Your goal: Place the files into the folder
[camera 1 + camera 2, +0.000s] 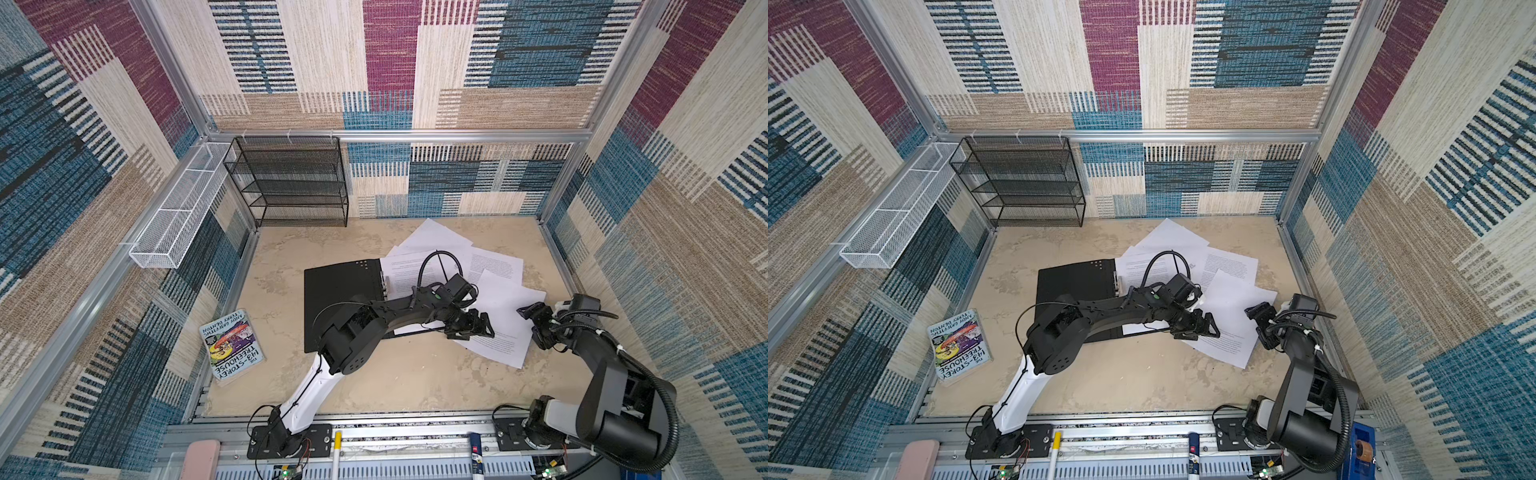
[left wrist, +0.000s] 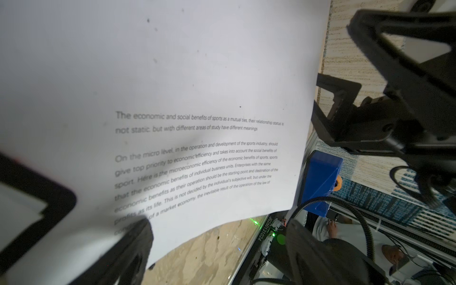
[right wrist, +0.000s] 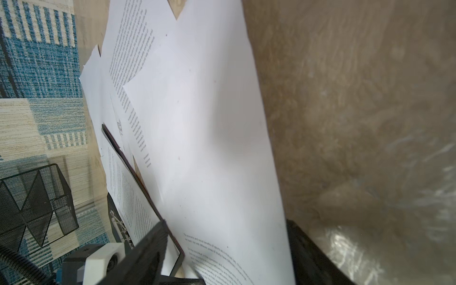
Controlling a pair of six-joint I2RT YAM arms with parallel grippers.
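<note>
Open folder (image 1: 340, 299) lying on worktop (image 1: 374, 374); files (image 1: 494, 266) fanning out right of it, some overlapping its right leaf. Left gripper (image 1: 486, 326), jaws spread, pressing nearest sheet (image 1: 505, 349), likely pinning it. Right gripper (image 1: 530, 320), jaws apart, straddling that sheet's edge away from folder, seemingly readying pinch.

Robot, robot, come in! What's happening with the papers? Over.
Left gripper open over files. Right gripper open at their edge. Folder open, left arm across it. Over.
</note>
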